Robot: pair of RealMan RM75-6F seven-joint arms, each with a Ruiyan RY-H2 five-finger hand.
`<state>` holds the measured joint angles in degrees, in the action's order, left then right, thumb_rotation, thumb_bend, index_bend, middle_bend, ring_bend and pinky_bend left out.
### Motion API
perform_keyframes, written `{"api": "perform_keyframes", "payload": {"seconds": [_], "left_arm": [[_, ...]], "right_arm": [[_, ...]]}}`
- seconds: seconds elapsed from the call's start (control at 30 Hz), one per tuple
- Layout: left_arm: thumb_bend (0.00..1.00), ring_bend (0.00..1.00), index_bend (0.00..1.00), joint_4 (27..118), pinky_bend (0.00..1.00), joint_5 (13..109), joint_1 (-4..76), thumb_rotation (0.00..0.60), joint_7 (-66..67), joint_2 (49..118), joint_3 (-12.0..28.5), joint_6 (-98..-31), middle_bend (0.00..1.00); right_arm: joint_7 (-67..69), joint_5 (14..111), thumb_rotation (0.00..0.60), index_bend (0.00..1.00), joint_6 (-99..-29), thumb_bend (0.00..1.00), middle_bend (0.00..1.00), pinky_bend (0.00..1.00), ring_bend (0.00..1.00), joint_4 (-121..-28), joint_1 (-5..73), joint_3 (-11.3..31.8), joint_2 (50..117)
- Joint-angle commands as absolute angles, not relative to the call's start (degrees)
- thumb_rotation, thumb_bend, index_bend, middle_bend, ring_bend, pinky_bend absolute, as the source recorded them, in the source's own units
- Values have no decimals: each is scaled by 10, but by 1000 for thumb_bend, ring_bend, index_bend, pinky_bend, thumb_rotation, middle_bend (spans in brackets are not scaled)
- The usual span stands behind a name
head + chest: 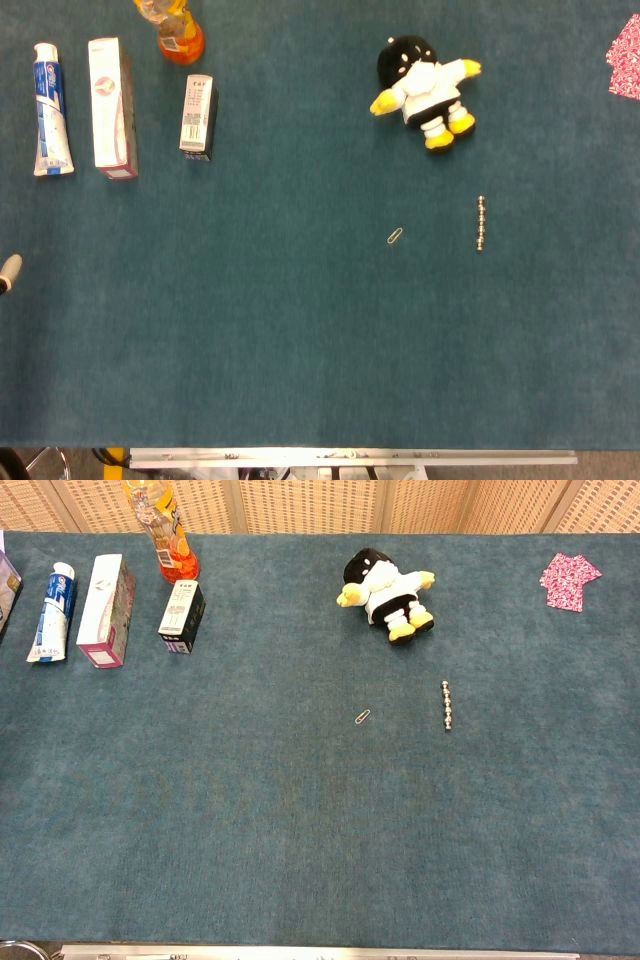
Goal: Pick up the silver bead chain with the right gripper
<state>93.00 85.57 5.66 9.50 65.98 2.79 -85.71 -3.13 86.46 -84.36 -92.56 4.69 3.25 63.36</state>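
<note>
Left hand: only a pale tip shows at the head view's left edge; finger spread cannot tell.
Right hand: out of both views.
Silver bead chain: straight on the counter, long axis near-far, below the plush toy, right of the paper clip.

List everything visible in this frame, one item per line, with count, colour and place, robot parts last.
silver bead chain: one, silver, lying straight, right of centre.
paper clip: one, silver, left of the chain, apart from it.
plush toy: one, black, white and yellow, beyond the chain.
patterned cloth: one, pink, far right corner.
toothpaste tube: one, white and blue, far left.
tall box: one, white and pink, beside the tube.
small box: one, white and dark.
bottle: one, orange, far edge.
table: one, blue-green felt.
left hand: only a pale tip at the left edge.
</note>
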Motion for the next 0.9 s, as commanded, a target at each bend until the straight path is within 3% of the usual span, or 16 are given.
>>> {"api": "perform_keyframes", "payload": {"seconds": [0.03, 0.43, 0.63, 0.73, 0.83, 0.9], "left_arm": [[205, 61, 39, 930, 57, 856, 57, 600, 94, 660, 27, -857, 38], [205, 61, 39, 931, 57, 860, 53, 600, 91, 660, 26, -865, 38], [205, 61, 39, 932, 57, 858, 52, 600, 91, 658, 25, -863, 38], [205, 61, 39, 932, 57, 859, 52, 600, 91, 658, 25, -864, 39], [205, 61, 39, 933, 57, 858, 51, 600, 90, 656, 24, -863, 38], [205, 61, 39, 934, 57, 856, 49, 600, 89, 655, 24, -864, 38]], "right_arm": [[-31, 865, 600, 378, -844, 303, 391, 420, 310, -926, 47, 33, 633], [0, 901, 600, 378, -843, 303, 391, 420, 315, -932, 66, 37, 615], [10, 933, 600, 378, -797, 287, 391, 422, 317, -943, 107, 36, 597], [-8, 937, 600, 378, -769, 178, 401, 537, 373, -945, 132, 43, 597], [-31, 944, 600, 378, -748, 43, 472, 704, 521, -942, 153, 47, 604], [-46, 951, 600, 378, -733, 6, 536, 776, 602, -935, 170, 49, 612]]}}
